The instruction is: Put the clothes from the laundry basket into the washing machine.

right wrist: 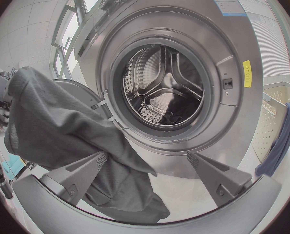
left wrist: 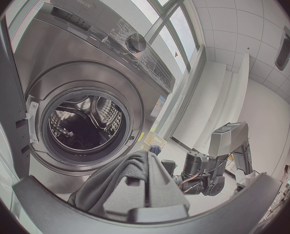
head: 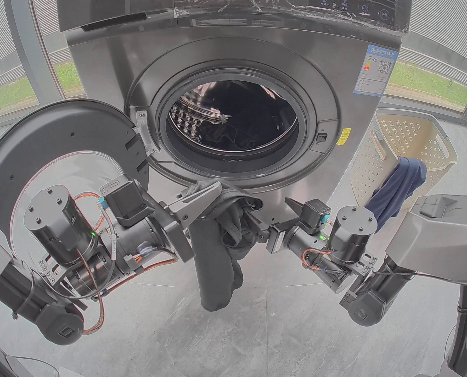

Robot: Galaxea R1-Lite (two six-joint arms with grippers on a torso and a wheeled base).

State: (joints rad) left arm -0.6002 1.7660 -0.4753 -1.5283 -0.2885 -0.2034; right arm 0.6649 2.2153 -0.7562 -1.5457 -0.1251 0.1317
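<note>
1. Washing machine (head: 233, 43): stands directly ahead. Its door (head: 60, 137) is swung fully open to the robot's left and sits close beside the left arm, so lateral room is limited on that side.
2. Drum opening (head: 233, 116): unobstructed. Dark clothes (head: 228, 132) already lie in the drum's lower part.
3. Laundry basket (head: 427, 142): leans beside the machine on the robot's right, close beside the right arm. A blue garment (head: 398, 184) hangs over its rim.
4. Grey garment (head: 215, 257): held in front of the machine, below the opening's lower rim. Its long axis is vertical, and the free end hangs down toward the floor.
5. Left gripper (left wrist: 148, 166): the fingers are clenched on the top of the grey garment. The opening lies ahead of and above them.
6. Right gripper (right wrist: 145, 155): sits just beside the garment with its fingers (right wrist: 216, 176) spread wide and gripping nothing. A fold of the cloth drapes across one of them.

Assessment: the left arm carries the load and is the nearer one for insertion. The move would require raising the garment and pushing it forward. The hanging tail is likely to catch on the lower rim unless it is lifted clear or the right fingers gather it.
</note>
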